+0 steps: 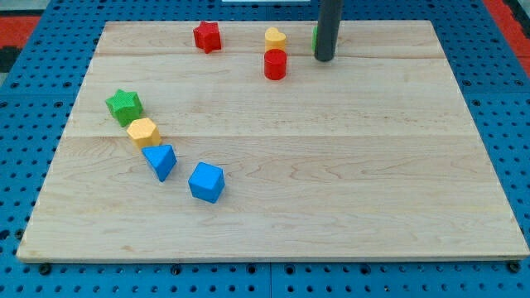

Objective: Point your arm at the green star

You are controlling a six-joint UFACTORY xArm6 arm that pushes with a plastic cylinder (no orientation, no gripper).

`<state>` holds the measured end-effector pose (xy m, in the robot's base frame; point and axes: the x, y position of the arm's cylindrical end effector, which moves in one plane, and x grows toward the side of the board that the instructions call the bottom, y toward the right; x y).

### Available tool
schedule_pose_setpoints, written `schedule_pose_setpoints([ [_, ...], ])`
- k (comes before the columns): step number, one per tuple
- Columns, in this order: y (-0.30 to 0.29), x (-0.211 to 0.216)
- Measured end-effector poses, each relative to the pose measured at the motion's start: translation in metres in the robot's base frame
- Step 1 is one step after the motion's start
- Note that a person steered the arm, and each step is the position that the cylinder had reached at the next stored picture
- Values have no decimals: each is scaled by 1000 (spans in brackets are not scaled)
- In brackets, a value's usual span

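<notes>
Nearest the camera, a blue cube (206, 182) and blue wedge (161, 161) lie lower left, trailing up past a yellow hexagon (143, 132) to the green star (124, 103) at left. My tip (324, 59), a bare rod holding nothing, is moving at upper centre-right, well apart from the star and beside what is probably a green block (315, 36), mostly hidden. A good approach sweeps left below the red cylinder (275, 64), stopping short of the star. Pale wooden board (331, 165); blue perforated bench (25, 99) around it.
</notes>
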<state>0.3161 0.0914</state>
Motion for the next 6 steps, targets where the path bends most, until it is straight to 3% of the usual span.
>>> schedule_pose_setpoints([
  [1, -43, 71],
  [2, -156, 74],
  [3, -242, 12],
  [4, -350, 34],
  [5, -364, 92],
  [6, -320, 91],
])
